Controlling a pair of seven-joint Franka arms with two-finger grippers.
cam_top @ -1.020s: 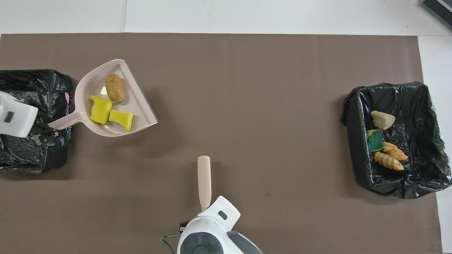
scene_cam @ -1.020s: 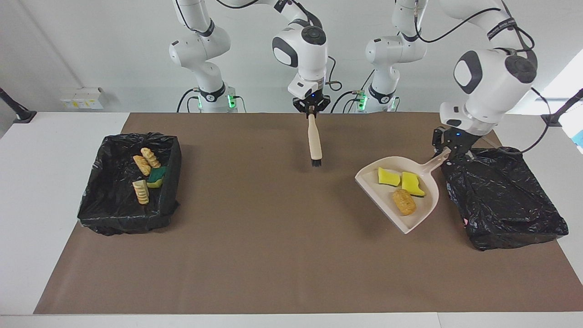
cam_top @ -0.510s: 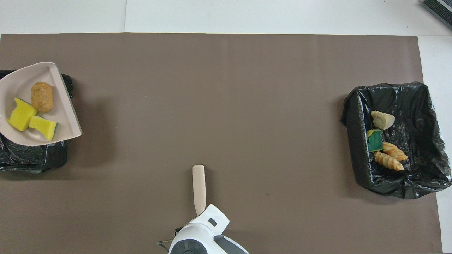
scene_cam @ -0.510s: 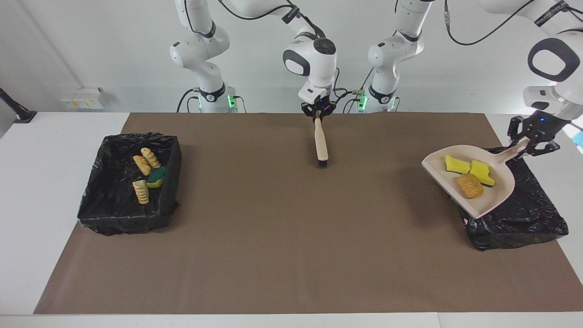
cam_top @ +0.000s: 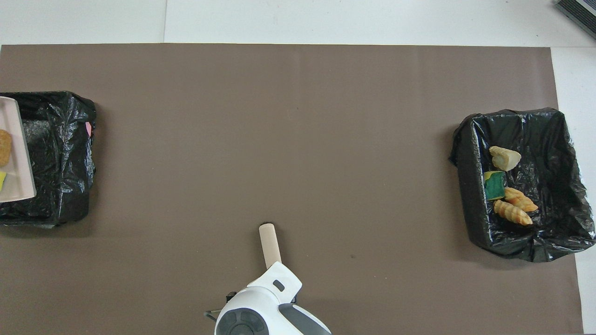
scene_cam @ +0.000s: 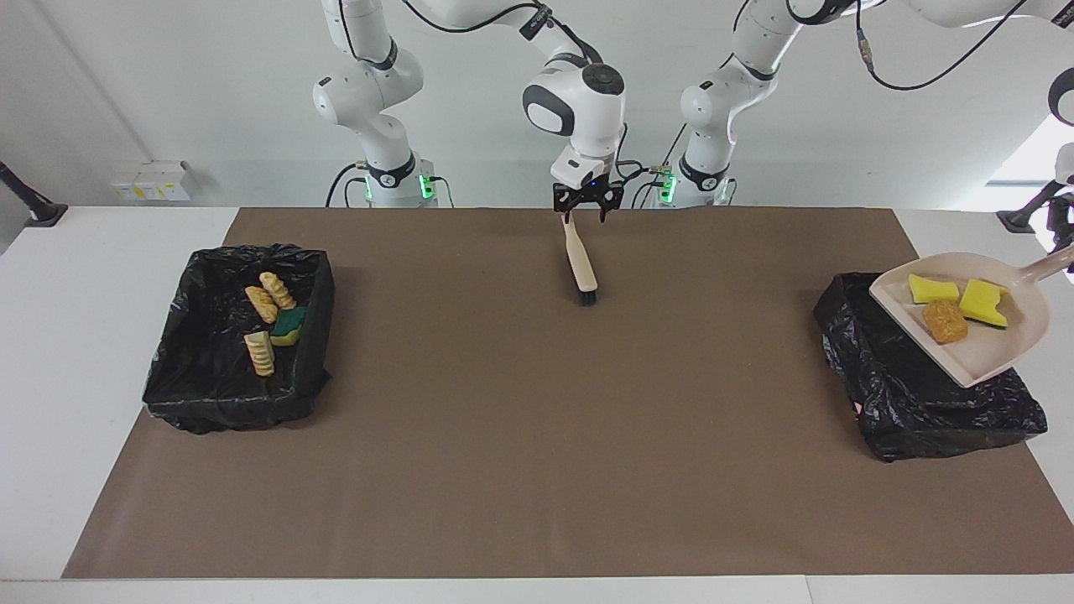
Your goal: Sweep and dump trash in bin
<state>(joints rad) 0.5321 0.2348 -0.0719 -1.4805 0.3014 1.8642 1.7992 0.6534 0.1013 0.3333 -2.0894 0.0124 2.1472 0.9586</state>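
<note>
While three trash bits are carried over one bin in the dustpan clenched by the left claw, four are seen in the other bin; the right claw is spread open over the brush.

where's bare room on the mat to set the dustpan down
The brown mat is bare between the two black-lined bins, from the brush to the edge farthest from the robots. Crowded: the bin holding trash, and the bin under the raised dustpan.
</note>
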